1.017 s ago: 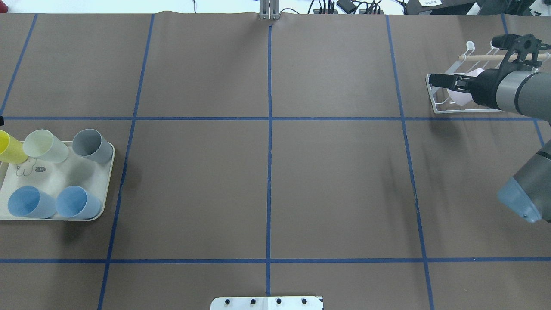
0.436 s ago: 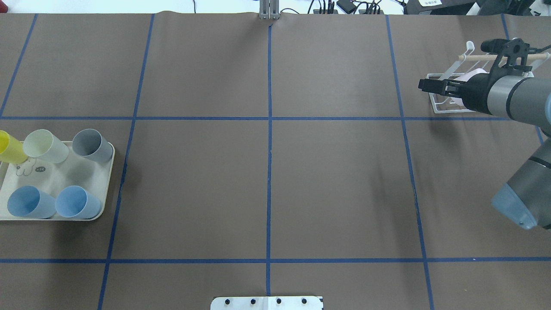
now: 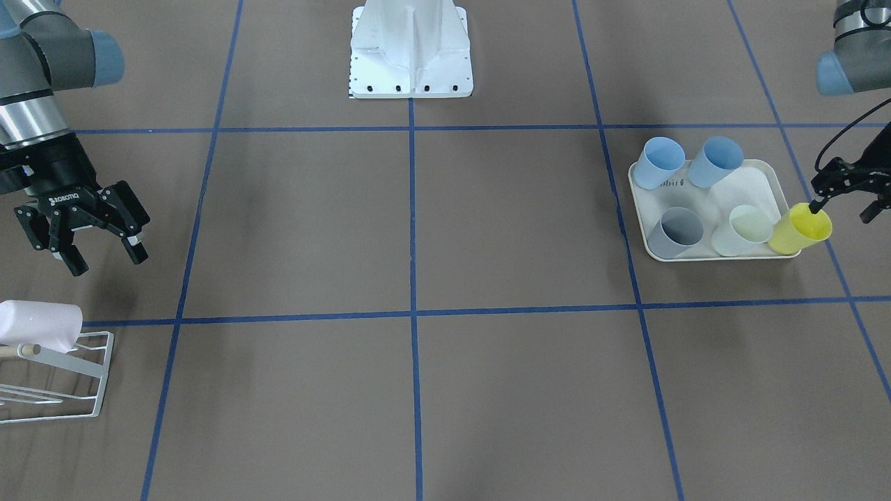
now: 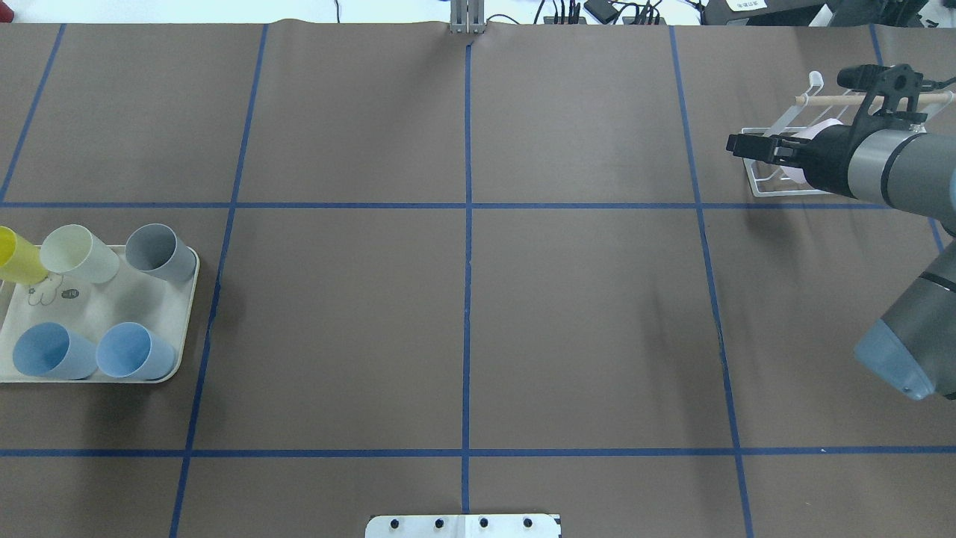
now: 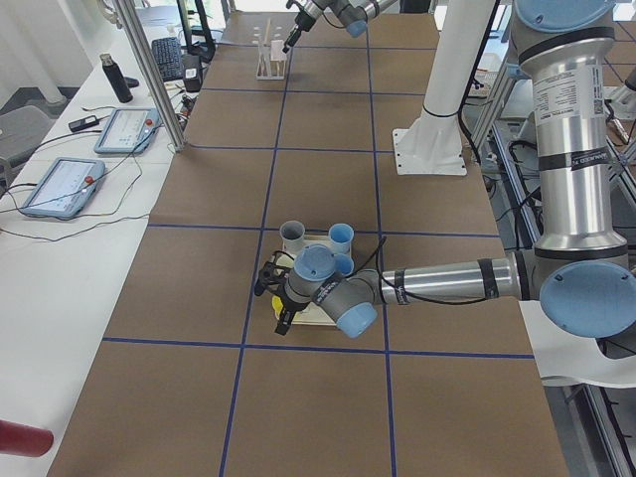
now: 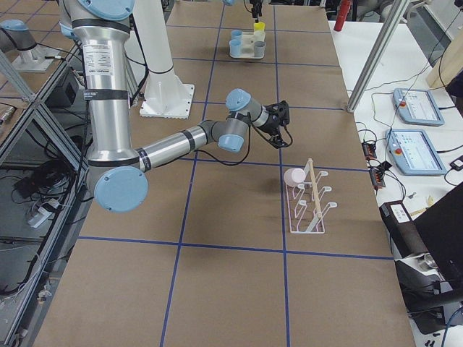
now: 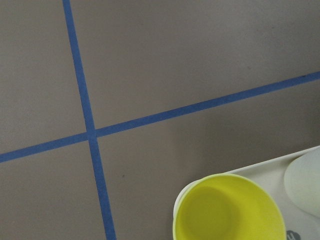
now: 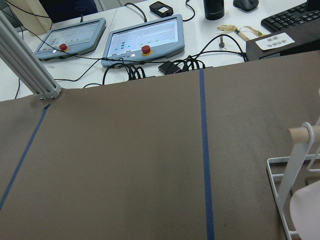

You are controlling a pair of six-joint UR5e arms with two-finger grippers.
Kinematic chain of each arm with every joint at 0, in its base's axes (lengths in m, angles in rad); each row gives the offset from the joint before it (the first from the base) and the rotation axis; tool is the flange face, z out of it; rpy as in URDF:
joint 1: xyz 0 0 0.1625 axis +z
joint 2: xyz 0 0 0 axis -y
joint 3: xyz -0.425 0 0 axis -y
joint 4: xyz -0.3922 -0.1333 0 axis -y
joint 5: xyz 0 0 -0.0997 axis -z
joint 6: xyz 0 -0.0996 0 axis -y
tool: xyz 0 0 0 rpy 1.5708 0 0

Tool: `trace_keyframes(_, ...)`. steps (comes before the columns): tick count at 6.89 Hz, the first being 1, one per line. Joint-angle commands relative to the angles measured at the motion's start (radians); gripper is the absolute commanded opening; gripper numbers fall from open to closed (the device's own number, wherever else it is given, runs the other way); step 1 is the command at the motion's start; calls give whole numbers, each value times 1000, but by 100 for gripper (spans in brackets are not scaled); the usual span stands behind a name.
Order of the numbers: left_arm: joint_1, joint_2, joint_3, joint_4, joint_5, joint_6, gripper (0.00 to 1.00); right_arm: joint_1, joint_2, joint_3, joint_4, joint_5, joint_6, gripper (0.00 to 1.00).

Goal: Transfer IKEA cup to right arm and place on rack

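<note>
A pale pink cup (image 3: 38,325) lies on its side on the white wire rack (image 3: 83,376) with the wooden rod; both also show in the exterior right view, cup (image 6: 295,176) and rack (image 6: 311,206). My right gripper (image 3: 108,261) is open and empty, apart from the cup and above the table beside the rack; in the overhead view the gripper (image 4: 743,143) points away from the rack (image 4: 773,190). My left gripper (image 3: 841,205) is open over the yellow cup (image 3: 800,229) at the tray's corner, one finger at its rim. The left wrist view shows the yellow cup (image 7: 227,210) from above.
The cream tray (image 3: 738,191) holds two blue cups (image 3: 658,161), a grey cup (image 3: 679,233) and a pale green cup (image 3: 741,231). Blue tape lines cross the brown table. The robot's white base (image 3: 411,49) stands at the table's middle edge.
My right gripper has stayed by the rack, leaving the pink cup on it. The cups on the tray have not moved.
</note>
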State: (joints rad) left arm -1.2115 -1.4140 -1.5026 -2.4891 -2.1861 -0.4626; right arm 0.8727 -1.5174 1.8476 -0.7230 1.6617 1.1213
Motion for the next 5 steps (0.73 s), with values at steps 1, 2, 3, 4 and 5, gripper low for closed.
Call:
trace_keyframes(1, 0, -25, 15, 7, -33, -4, 91, -4, -3, -1, 1, -10, 0, 100)
trace_keyframes(2, 0, -39, 31, 7, -32, -4, 90, -9, -3, -2, 1, -13, 0, 100)
trace_keyframes(3, 0, -48, 56, 6, -34, -4, 88, -11, -3, -2, 1, -14, 0, 100)
trace_keyframes(4, 0, -48, 58, 6, -35, -4, 84, -12, -3, -2, 1, -14, 2, 100)
trace_keyframes(5, 0, -46, 64, 4, -35, -5, 74, -12, -3, -2, -1, -14, 2, 100)
